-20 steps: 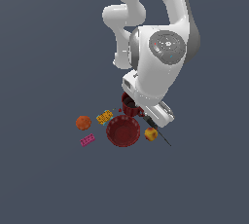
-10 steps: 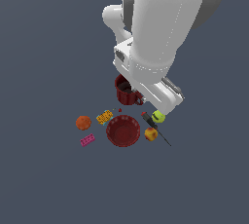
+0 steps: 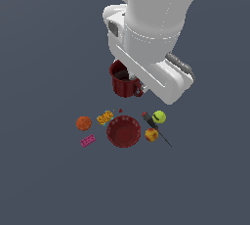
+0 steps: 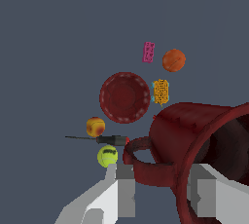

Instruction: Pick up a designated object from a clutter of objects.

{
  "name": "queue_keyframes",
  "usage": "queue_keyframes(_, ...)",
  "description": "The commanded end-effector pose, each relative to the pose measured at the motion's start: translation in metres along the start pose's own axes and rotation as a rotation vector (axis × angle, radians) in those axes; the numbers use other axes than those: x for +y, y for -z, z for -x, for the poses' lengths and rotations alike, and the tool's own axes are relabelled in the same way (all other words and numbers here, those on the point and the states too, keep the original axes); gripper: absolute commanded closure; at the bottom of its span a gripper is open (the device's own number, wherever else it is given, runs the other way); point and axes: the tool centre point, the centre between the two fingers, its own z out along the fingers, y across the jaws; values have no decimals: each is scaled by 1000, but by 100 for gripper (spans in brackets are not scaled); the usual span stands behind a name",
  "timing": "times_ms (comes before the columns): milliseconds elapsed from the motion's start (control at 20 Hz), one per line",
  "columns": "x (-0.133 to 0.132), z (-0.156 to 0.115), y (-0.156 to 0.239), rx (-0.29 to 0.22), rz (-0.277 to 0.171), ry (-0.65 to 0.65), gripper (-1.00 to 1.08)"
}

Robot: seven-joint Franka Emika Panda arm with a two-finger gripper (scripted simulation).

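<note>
The claw is clamped on the wall of the dark red mug, one finger inside and one outside beside the handle, so the mug hangs clear above the bench. Below, the red bowl, orange ball and pink brick lie apart, untouched.

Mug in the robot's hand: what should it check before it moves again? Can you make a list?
1. Right thing picked, the tall dark red mug and not the red bowl: ok.
2. Hand closed on the mug's wall near the handle: ok.
3. Mug lifted clear of the bowl, orange ball and pink brick: ok.
4. Mug upright: ok.
5. Grip firm enough not to slip: cannot tell.
</note>
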Motion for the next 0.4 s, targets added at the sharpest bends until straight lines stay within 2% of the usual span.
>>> queue_keyframes(0,1,-2,10,1,-1,0,108)
queue_keyframes(350,1,-3,17,1,-1,0,108)
